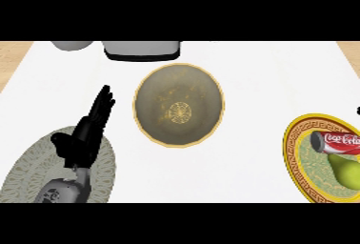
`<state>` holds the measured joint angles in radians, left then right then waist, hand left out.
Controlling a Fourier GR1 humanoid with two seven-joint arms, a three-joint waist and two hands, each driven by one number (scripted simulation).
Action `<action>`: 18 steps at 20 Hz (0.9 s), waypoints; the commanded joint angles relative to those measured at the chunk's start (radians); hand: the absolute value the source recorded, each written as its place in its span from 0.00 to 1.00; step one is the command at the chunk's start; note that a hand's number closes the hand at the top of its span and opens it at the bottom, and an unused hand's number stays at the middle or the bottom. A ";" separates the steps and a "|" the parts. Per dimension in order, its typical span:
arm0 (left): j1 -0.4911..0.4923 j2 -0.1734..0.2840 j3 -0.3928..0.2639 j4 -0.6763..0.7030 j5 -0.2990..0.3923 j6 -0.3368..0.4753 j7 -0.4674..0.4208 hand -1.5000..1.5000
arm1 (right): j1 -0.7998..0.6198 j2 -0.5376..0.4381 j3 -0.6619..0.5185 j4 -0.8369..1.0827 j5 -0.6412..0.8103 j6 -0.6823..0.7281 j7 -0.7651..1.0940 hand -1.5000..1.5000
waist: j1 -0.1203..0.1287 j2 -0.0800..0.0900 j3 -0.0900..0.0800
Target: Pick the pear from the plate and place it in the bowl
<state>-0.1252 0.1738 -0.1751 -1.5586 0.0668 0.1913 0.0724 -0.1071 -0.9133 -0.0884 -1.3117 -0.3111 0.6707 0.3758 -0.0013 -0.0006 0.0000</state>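
Resting open with straight fingers, the left hand [88, 131] hangs over a grey plate [28, 167] beside the bowl [179, 106]. Far right, the pear [346, 172] lies on the yellow-rimmed plate [295, 157], touching a cola can [337, 142]. Only a fingertip of the right hand shows; reaching there risks knocking that can.

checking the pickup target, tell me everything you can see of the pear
The pear is green with a smooth, slightly glossy skin. It lies on its side on the gold-rimmed patterned plate at the view's right edge, narrow end toward the red cola can lying just behind it and apparently touching it. No stem can be made out. No hand touches it; its right side is cut off by the view's edge.
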 commanded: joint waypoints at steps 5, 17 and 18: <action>-0.043 -0.031 0.031 0.019 -0.037 -0.009 0.013 0.50 | 0.020 0.083 -0.112 0.010 -0.019 0.044 0.014 0.00 | -0.001 0.000 0.000; -0.024 -0.075 0.053 0.034 -0.080 -0.036 -0.001 0.50 | 0.032 0.229 -0.166 -0.055 -0.023 0.034 0.172 0.00 | -0.001 0.000 0.000; -0.048 -0.027 0.124 0.065 -0.015 -0.103 -0.027 0.50 | 0.018 0.247 -0.145 0.032 0.075 0.043 0.072 0.00 | 0.001 0.001 0.000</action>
<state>-0.1409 0.1365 -0.1028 -1.5394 0.0282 0.1255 0.0725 -0.0744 -0.7140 -0.2346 -1.3252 -0.3016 0.7151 0.4776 -0.0013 -0.0006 -0.0006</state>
